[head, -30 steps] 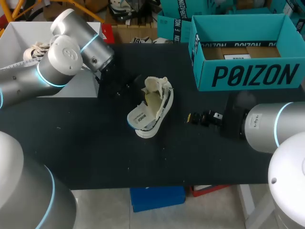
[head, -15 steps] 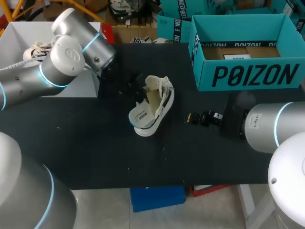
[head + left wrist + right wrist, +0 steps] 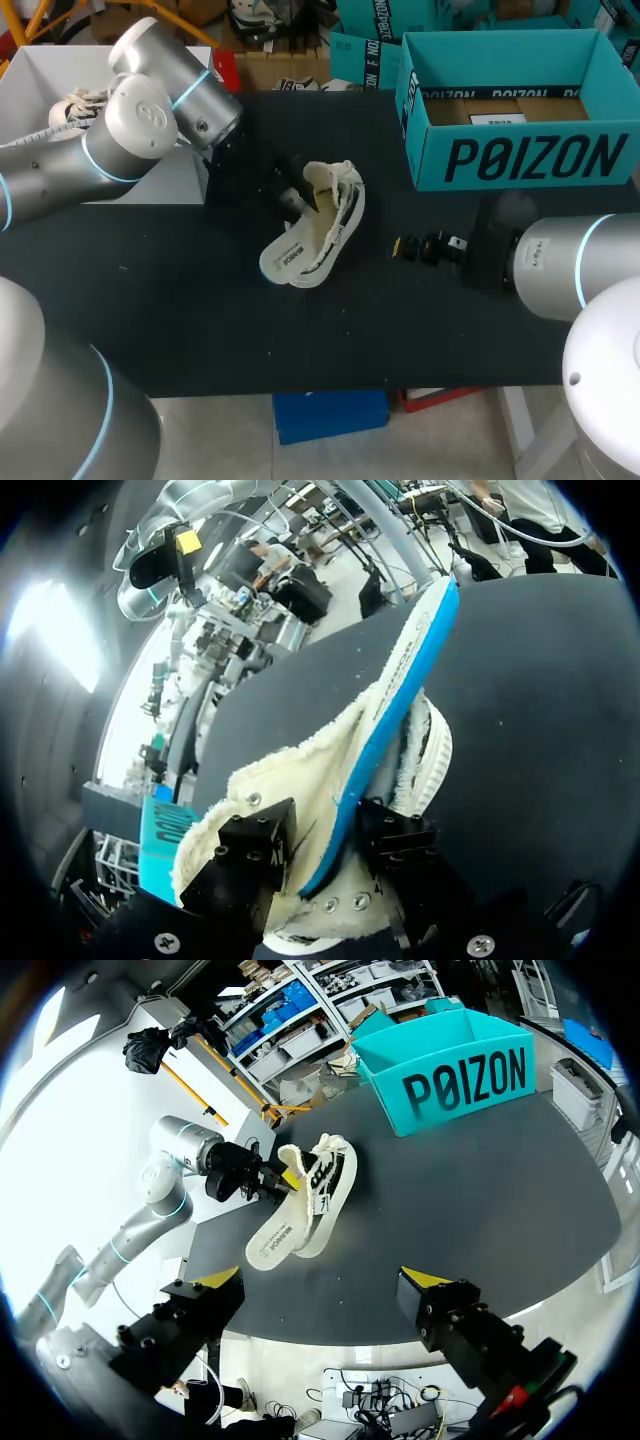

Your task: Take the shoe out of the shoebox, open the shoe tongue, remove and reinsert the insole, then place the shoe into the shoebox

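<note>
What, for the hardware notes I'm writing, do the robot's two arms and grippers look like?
Both the left arm and the right arm are thick, rounded silver-grey tubes with glowing light-blue rings at the joints. The left gripper is black and blocky, with visible screw heads. The right gripper has two black, boxy fingers capped with bright yellow tips.

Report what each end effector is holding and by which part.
The left end effector clamps the cream, blue-bottomed foam insole by its near end, at the cream sneaker's opening. The right end effector is open and holds nothing.
</note>
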You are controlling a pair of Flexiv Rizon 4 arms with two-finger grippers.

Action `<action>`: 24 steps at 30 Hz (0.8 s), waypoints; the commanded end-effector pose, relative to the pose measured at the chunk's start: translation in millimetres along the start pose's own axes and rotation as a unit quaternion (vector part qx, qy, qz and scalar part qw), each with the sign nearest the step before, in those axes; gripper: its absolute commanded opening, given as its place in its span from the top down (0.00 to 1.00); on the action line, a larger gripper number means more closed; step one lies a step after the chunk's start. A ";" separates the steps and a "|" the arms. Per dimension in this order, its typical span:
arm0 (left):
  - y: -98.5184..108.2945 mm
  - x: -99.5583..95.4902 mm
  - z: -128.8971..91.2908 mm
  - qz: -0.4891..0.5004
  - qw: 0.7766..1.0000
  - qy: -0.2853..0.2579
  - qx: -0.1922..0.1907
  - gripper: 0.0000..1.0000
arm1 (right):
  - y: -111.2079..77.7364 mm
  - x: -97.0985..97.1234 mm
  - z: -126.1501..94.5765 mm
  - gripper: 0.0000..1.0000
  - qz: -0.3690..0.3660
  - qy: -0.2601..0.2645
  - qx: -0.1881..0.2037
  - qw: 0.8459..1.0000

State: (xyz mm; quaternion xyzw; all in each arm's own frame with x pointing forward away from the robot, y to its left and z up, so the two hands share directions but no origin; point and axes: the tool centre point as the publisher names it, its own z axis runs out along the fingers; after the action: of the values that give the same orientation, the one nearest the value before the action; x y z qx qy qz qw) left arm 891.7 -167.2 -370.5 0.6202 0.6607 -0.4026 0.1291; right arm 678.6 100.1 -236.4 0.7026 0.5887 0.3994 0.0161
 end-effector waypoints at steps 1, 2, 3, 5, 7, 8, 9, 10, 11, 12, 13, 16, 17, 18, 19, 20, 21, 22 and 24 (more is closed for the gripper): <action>-13.2 4.6 -6.3 0.003 1.000 0.000 -0.006 0.62 | -4.2 1.0 3.9 0.00 0.002 0.000 -0.007 1.000; -14.9 5.5 -7.0 0.003 1.000 0.000 -0.006 0.63 | -4.2 1.0 3.9 0.00 0.002 0.000 -0.007 1.000; -16.0 6.6 -7.4 0.004 1.000 0.000 -0.005 0.64 | -4.2 1.0 3.9 0.00 0.002 0.000 -0.007 1.000; -18.8 9.0 -7.9 0.005 1.000 0.000 -0.004 0.64 | -4.2 1.0 3.9 0.00 0.002 0.000 -0.007 1.000; -22.1 10.7 -7.6 0.006 1.000 0.001 -0.001 0.64 | -4.2 1.0 3.9 0.00 0.002 0.000 -0.007 1.000; -24.0 11.2 -7.3 0.006 1.000 0.002 0.001 0.64 | -4.2 1.0 3.9 0.00 0.002 0.000 -0.007 1.000; -25.7 11.7 -6.8 0.007 1.000 0.003 0.003 0.64 | -4.2 1.0 3.9 0.00 0.002 0.000 -0.007 1.000; -28.0 11.9 -6.1 0.009 1.000 0.004 0.007 0.64 | -4.2 1.0 3.9 0.00 0.002 0.000 -0.007 1.000; -29.9 12.0 -5.2 0.010 1.000 0.006 0.010 0.64 | -4.2 1.0 3.9 0.00 0.002 0.000 -0.007 1.000; -32.1 12.1 -4.3 0.012 1.000 0.007 0.012 0.64 | -4.2 1.0 3.9 0.00 0.002 0.000 -0.007 1.000; -34.3 12.1 -3.3 0.013 1.000 0.008 0.015 0.64 | -4.2 1.0 3.9 0.00 0.002 0.000 -0.007 1.000; -39.8 12.3 -0.4 0.018 1.000 0.011 0.023 0.65 | -4.2 1.0 3.9 0.00 0.002 0.000 -0.007 1.000; -40.9 12.7 0.5 0.018 0.999 0.012 0.025 0.65 | -4.2 1.0 3.9 0.00 0.002 0.000 -0.007 1.000; -42.4 13.0 1.3 0.020 0.999 0.013 0.028 0.65 | -4.2 1.0 3.9 0.00 0.002 0.000 -0.007 1.000; -43.7 13.3 2.0 0.021 0.999 0.015 0.030 0.66 | -4.2 1.0 3.9 0.00 0.002 0.000 -0.007 1.000; -45.0 13.5 2.4 0.022 0.999 0.016 0.032 0.67 | -4.2 1.0 3.9 0.00 0.002 0.000 -0.007 1.000; -46.3 13.8 2.6 0.022 0.999 0.016 0.033 0.68 | -4.2 1.0 3.9 0.00 0.002 0.000 -0.007 1.000; -47.2 14.2 2.7 0.023 0.999 0.017 0.034 0.69 | -4.2 1.0 3.9 0.00 0.002 0.000 -0.007 1.000; -47.9 15.4 2.7 0.023 0.999 0.018 0.036 0.73 | -4.2 1.0 3.9 0.00 0.002 0.000 -0.007 1.000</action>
State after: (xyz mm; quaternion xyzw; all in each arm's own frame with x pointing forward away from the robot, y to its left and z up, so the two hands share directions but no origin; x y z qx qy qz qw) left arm 844.4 -154.8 -365.0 0.6456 0.6333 -0.4140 0.1035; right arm 678.6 100.1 -236.3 0.7026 0.5887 0.3994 0.0161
